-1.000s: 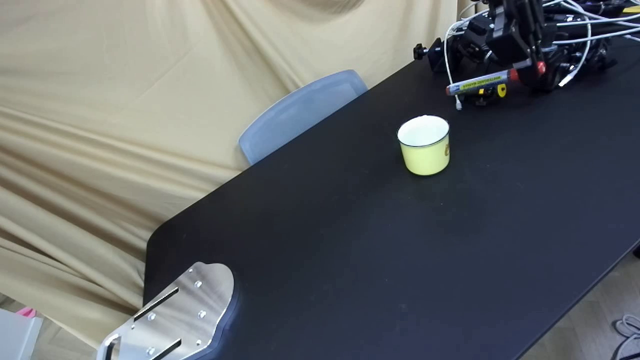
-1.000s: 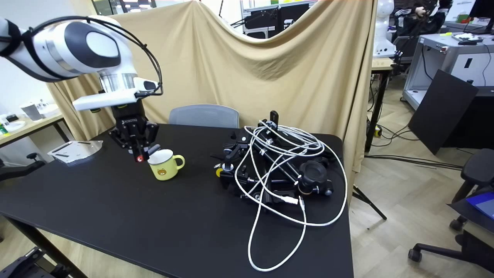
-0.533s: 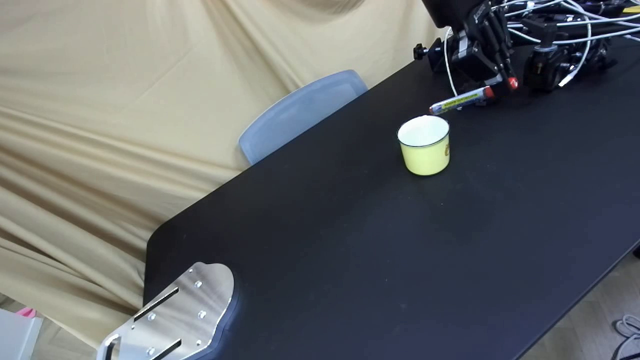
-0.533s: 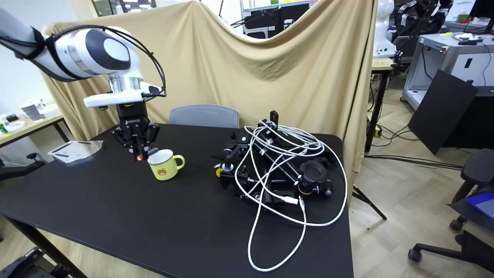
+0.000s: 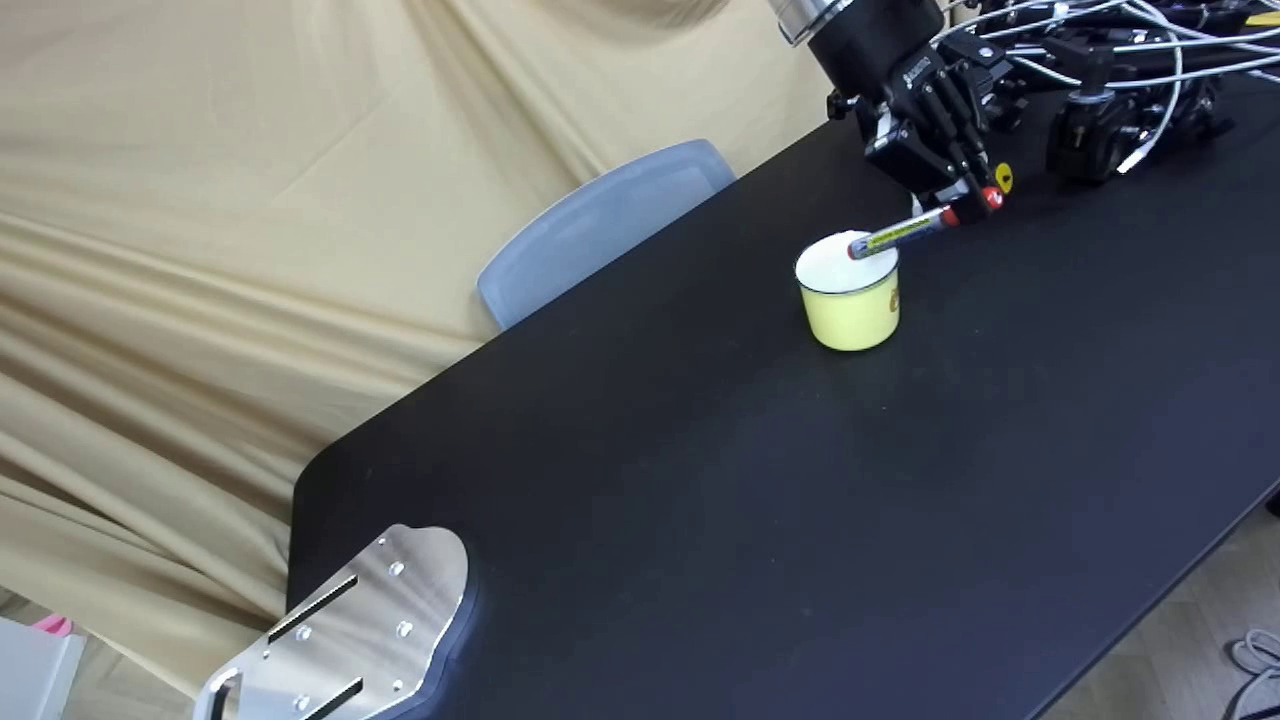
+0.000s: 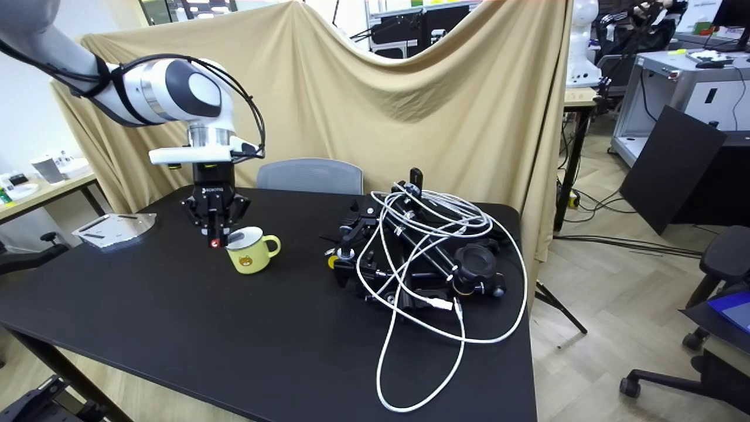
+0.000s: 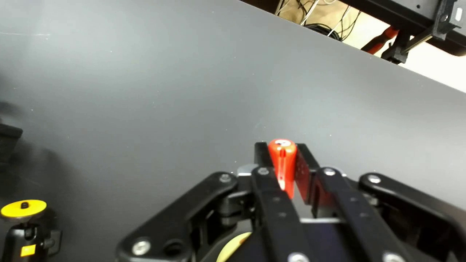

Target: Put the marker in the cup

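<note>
Beige draped cloth curtain [image 6: 422,117]: behind the black two-fingered claw [image 6: 215,235] in both exterior views.
Smooth black table [image 5: 640,470]: beneath the claw; it looks grey in the wrist view.
White jointed robot arm [image 6: 135,97] with dark trim: above the claw and bearing it.
Heap of black stands [image 6: 430,252] with looped white cables [image 6: 439,303]: on the table, apart from the claw, to its right in both exterior views.
Curved blue-grey chair back [image 5: 605,235]: past the table's edge, left of the claw in an exterior view.
Slotted flat silver metal plate [image 5: 370,620]: at a corner of the table, well apart from the claw.
Claw: clenched, grasping a thin grey-blue marker [image 5: 905,230] with one red end and a yellow-green label; the red cap is pinched between its fingers [image 7: 262,154].
Glossy pale yellow cup [image 5: 850,320] with white inside, thin dark rim and handle: upright on the table, just beside the claw.
Marker: in the claw, its free end reaching out to overlap the cup's mouth in both exterior views; whether it touches the cup or dips below the rim, I cannot tell.
Round yellow disc [image 7: 23,208]: on a small black fitting, left of the claw in the wrist view, apart from it.
</note>
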Motion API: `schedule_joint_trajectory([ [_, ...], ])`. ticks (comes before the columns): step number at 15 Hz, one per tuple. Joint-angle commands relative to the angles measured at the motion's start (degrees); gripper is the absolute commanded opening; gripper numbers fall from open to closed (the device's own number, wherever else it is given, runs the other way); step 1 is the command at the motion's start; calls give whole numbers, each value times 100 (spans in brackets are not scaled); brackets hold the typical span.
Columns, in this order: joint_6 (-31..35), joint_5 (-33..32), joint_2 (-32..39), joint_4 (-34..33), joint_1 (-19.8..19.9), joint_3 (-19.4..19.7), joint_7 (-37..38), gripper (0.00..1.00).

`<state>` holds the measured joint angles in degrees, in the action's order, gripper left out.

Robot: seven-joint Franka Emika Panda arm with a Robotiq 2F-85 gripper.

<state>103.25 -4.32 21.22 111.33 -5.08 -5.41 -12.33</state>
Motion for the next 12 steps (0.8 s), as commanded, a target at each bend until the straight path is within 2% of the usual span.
schedule_joint_trajectory([
  [1,-401,67,402,-565,-10,-6,180,5],
  [12,-411,42,1041,-1160,-10,-22,84,5],
])
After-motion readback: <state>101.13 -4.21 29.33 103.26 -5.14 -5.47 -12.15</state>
